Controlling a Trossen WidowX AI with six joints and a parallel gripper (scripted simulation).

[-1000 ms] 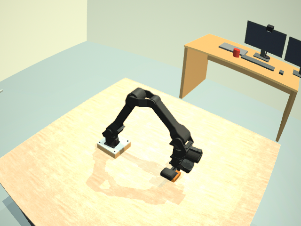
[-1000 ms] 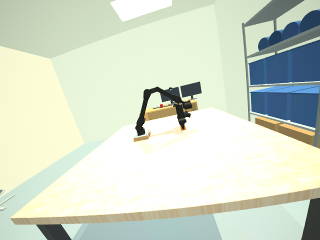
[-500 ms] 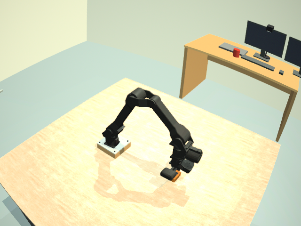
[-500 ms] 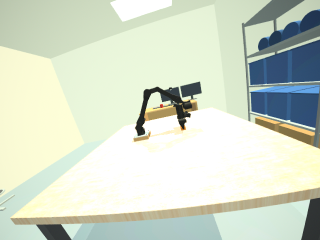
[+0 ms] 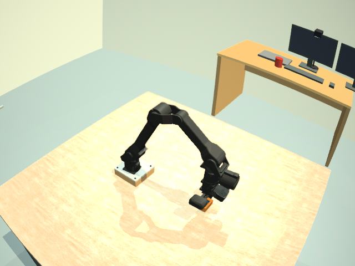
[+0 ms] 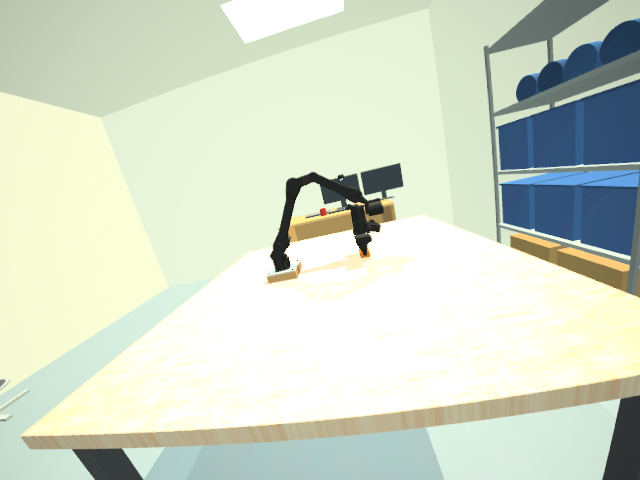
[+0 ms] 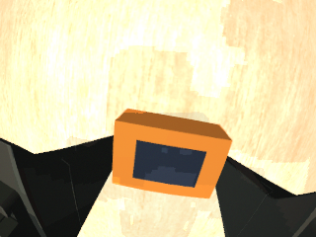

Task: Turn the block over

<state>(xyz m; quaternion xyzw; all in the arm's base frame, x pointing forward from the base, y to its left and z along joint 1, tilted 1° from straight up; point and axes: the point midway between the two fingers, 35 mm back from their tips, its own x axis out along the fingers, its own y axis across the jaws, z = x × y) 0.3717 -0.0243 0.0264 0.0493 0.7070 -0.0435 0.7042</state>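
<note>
The orange block (image 5: 208,205) (image 6: 364,254) (image 7: 124,155) is held a little above the table (image 5: 258,223) (image 6: 336,372). Its marked side, with a dark rectangle (image 7: 169,164), faces up towards the wrist camera. My gripper (image 5: 204,202) (image 6: 364,250) (image 7: 168,151) points down and is shut on the block, with one finger against each short end. In the top view, a finger hides much of the block. The block's underside is hidden.
The arm's base plate (image 5: 145,172) (image 6: 283,276) stands on the table, to the left of the block in the top and exterior views. A desk (image 5: 238,57) with monitors and a red cup (image 5: 278,62) stands beyond the table. Shelves (image 6: 563,170) stand at the right in the exterior view.
</note>
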